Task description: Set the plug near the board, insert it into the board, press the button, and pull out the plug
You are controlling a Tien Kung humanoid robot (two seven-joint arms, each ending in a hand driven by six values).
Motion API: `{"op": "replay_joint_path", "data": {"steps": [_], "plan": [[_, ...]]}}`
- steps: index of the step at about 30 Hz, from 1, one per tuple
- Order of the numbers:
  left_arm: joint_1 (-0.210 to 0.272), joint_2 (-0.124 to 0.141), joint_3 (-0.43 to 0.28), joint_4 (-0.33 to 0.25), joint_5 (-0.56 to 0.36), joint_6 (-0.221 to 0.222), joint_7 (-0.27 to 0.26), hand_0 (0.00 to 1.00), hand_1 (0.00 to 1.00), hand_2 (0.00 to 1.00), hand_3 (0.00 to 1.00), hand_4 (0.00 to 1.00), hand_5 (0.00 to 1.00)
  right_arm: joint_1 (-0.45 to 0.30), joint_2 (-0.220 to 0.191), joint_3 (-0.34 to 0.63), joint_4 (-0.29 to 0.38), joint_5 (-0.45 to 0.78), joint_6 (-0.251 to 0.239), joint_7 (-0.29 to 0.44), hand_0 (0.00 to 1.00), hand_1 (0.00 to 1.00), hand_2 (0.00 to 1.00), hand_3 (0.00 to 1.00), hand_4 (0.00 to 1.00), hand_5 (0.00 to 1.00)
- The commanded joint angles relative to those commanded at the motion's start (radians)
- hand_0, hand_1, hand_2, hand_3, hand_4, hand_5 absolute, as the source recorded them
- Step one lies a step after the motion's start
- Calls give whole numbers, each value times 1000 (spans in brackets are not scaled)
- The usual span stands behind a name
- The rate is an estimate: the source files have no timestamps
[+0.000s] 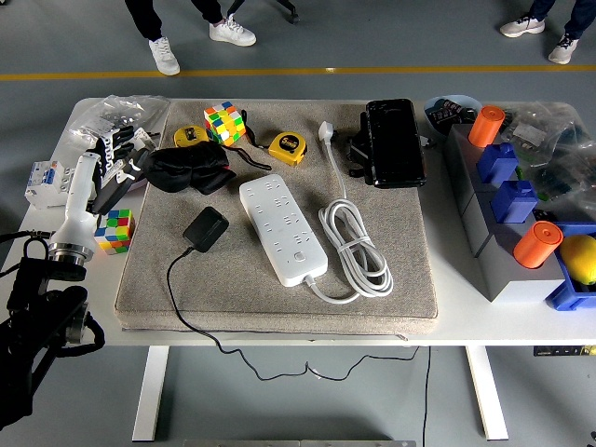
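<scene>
The left hand (104, 168) hangs over the left side of the white desk (466, 307), beyond the edge of the grey mat (410, 270), its black forearm reaching up from the lower left corner. Its dark fingers (119, 182) are loosely spread and hold nothing; they hover above the clutter of white electrical parts (56, 177) and just above a small colour cube (114, 229).

The black plug (205, 227) lies flat on the mat, apart from the hand, a little left of the white board (281, 227) and not touching it. Its thin black cable (177, 298) loops down off the mat and over the desk's near edge. The board lies diagonally in the middle of the mat, its button (298, 260) near the lower end (nothing is plugged into its sockets), and its own white cord (354, 247) is coiled just to the right.

Behind the plug sit a black pouch (189, 169), a larger colour cube (223, 122) and a yellow tape measure (287, 147).
</scene>
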Motion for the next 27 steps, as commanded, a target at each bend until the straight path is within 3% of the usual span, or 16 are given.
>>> {"op": "replay_joint_path", "data": {"steps": [1, 6, 7, 12, 13, 17, 27], "plan": [[3, 4, -4, -3, -16, -1, 0, 685, 676, 662, 715, 998, 727, 2, 0, -1, -1, 1, 0, 0, 597, 641, 567, 487, 770, 472], [13, 14, -14, -17, -166, -29, 2, 685, 676, 662, 715, 998, 727, 7, -3, -8, -1, 3, -1, -1, 597, 641, 567, 487, 770, 472], [14, 14, -17, -18, -184, -35, 3, 566, 613, 624, 693, 946, 668, 8, -3, -9, -2, 4, -1, -1, 595, 641, 568, 488, 770, 474], [22, 13, -46, -21, -264, -67, 15, 566, 613, 624, 693, 946, 668, 15, -8, -21, -2, 7, -1, -2, 595, 641, 568, 488, 770, 474], [24, 13, -49, -19, -274, -69, 15, 485, 565, 588, 617, 888, 559, 16, -9, -21, -1, 6, -2, -1, 595, 641, 568, 488, 770, 474], [31, 10, -49, -8, -362, -90, 22, 485, 565, 588, 617, 888, 559, 14, -14, -17, 4, 4, -5, 1, 595, 641, 568, 488, 770, 474], [30, 6, -46, -21, -339, -95, 50, 459, 551, 576, 604, 874, 538, -7, -2, -13, -17, 23, 3, -3, 594, 641, 568, 489, 771, 478]]}}
